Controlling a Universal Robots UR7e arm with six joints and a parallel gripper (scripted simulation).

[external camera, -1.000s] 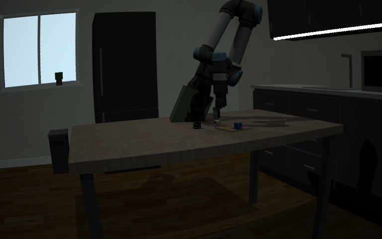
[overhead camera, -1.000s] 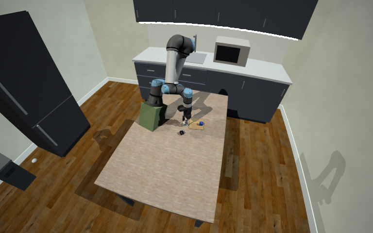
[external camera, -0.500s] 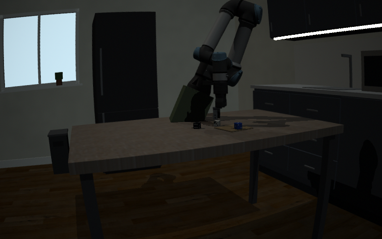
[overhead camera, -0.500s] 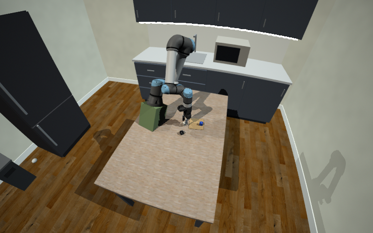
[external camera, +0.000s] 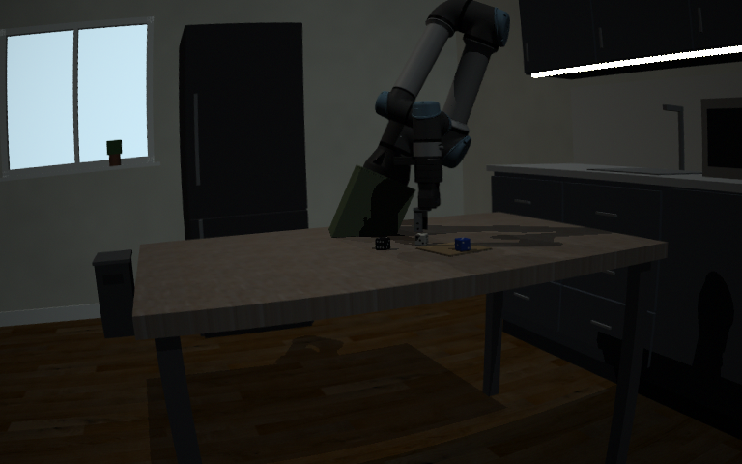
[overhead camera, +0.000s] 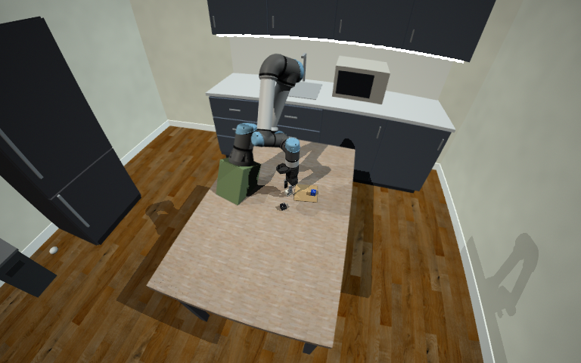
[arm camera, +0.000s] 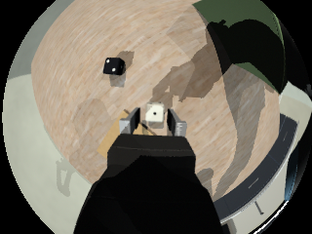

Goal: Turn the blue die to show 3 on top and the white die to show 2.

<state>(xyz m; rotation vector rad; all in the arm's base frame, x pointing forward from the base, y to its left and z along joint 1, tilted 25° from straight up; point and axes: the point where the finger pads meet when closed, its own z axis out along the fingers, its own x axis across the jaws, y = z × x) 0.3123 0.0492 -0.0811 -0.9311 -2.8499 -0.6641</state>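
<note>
One White Die Under Two Spread Fingers, Three Dice in All

I am holding my one gripper (overhead camera: 290, 188) (external camera: 419, 229) (arm camera: 153, 114) wide, its two fingers pointing down and gripping nothing. I am counting three dice and one mat (overhead camera: 302, 197) (external camera: 442, 250) (arm camera: 112, 138) on one table (overhead camera: 256, 248) (external camera: 273, 268) (arm camera: 68, 63). Directly below my fingers, the white die (external camera: 421, 239) (arm camera: 155, 113) is sitting on the wood just beside the mat. It is showing one pip on top, and from the wrist I am seeing space on both sides of it.

Only one die is lying on the mat: the blue die (overhead camera: 313, 192) (external camera: 462, 245), whose top count I cannot tell. The black die (overhead camera: 283, 206) (external camera: 382, 244) (arm camera: 113, 65) is resting on the wood, apart from the mat and the other two dice, and is showing two pips to my wrist view. No die is lying on another. My one arm is rising from one green block (overhead camera: 231, 181) (external camera: 350, 202), and one microwave (overhead camera: 358, 82) is standing on the counter (overhead camera: 411, 111) beyond.

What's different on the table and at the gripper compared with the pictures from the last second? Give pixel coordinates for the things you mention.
Nothing visibly changed. The gripper (overhead camera: 289, 187) (external camera: 420, 229) (arm camera: 153, 114) is open above the white die (external camera: 421, 239) (arm camera: 155, 113), with no visible shift, and nothing was taken hold of or let go. The white die, black die (overhead camera: 283, 206) (external camera: 382, 244) (arm camera: 113, 66), blue die (overhead camera: 313, 192) (external camera: 462, 245) and mat (overhead camera: 302, 198) (external camera: 443, 250) (arm camera: 112, 139) stayed put.
</note>
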